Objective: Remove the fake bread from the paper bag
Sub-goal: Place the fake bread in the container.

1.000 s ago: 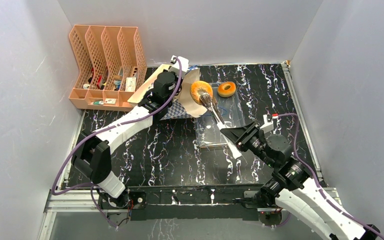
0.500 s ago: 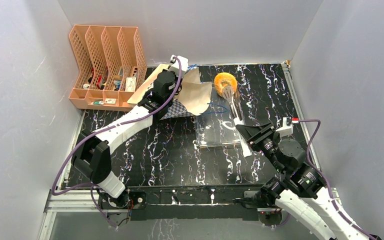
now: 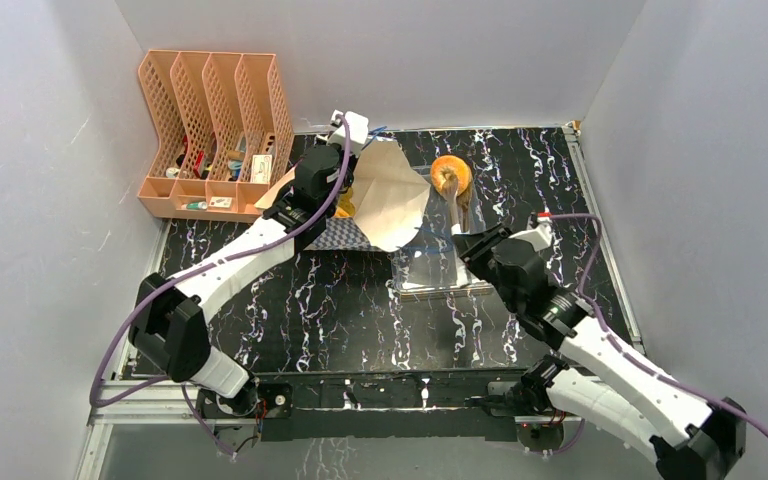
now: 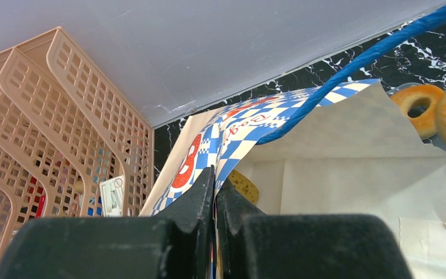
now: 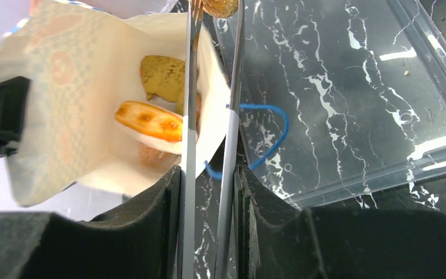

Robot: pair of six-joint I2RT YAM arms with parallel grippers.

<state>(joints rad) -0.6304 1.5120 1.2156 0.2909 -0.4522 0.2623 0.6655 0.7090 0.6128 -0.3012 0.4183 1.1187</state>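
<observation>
Pinching the checkered rim of the paper bag (image 3: 385, 200) between closed fingers, the left gripper (image 4: 215, 174) is holding the bag's mouth up and open toward the right arm. The right gripper (image 5: 209, 174) is clamping its fingers on the thin metal tongs (image 5: 189, 87). The tips of the tongs are squeezing one glazed ring (image 3: 449, 172) just outside the bag's mouth, over the clear tray (image 5: 383, 87) lying beside the bag. A second ring (image 4: 421, 102) is sitting close to the first, also outside the bag.

Inside the bag, the golden loaf (image 5: 148, 121) is lying crosswise near the mouth. The flat brown slice (image 5: 161, 74) is resting deeper in, behind the loaf.

The toy breads are probably going to handle as light and rigid, and their glossy skin is likely making them slippery against smooth metal. The loaf is asking for a grip across its narrow middle, the slice by one edge, and a ring with one tong tip through its hole. The bag is looking thin and floppy, so its opening is depending on the left gripper's pinch.
</observation>
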